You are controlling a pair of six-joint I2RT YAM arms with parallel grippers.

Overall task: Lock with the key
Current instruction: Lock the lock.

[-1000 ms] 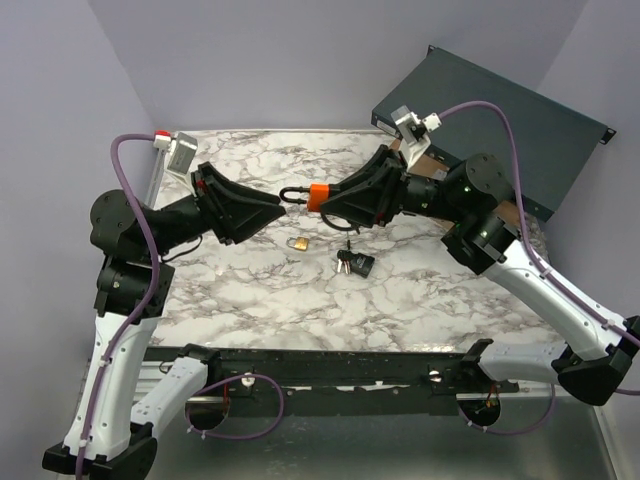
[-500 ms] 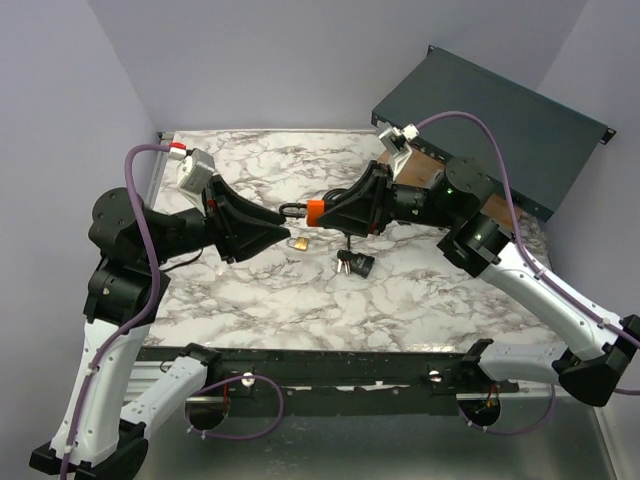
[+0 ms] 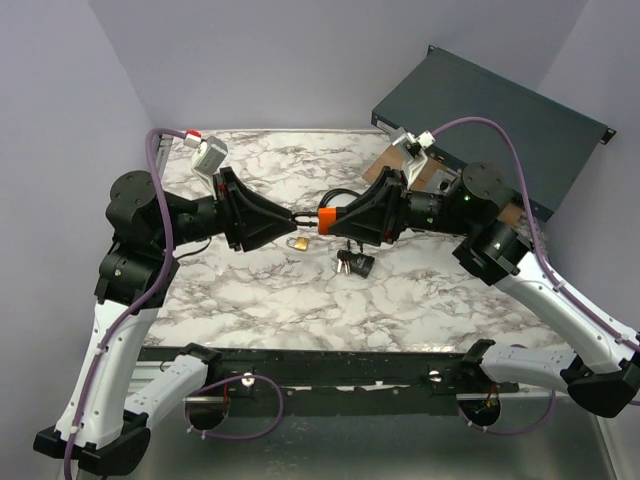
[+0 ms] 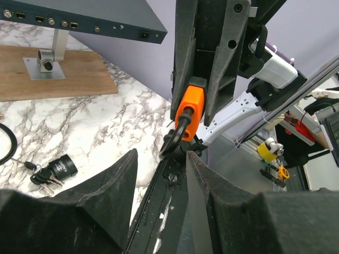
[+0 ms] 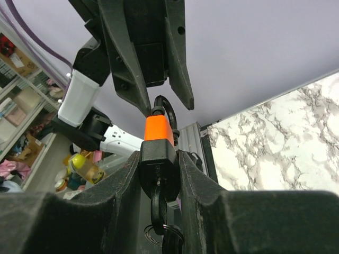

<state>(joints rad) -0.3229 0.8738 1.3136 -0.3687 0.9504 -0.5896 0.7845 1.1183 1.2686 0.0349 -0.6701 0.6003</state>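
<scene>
Above the marble table (image 3: 420, 290), the right gripper (image 3: 336, 220) clamps the orange padlock (image 3: 325, 219). The left gripper (image 3: 291, 217) faces its shackle (image 4: 180, 132), jaws parted, grasping nothing.

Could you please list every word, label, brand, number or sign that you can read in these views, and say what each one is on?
No text can be read in any view.
Black key fob: a pale mark, too blurred to read.
Dark rack unit: ports on its front, any labels too small.
Orange padlock: no print visible.
Brass padlock: too small to tell.
</scene>
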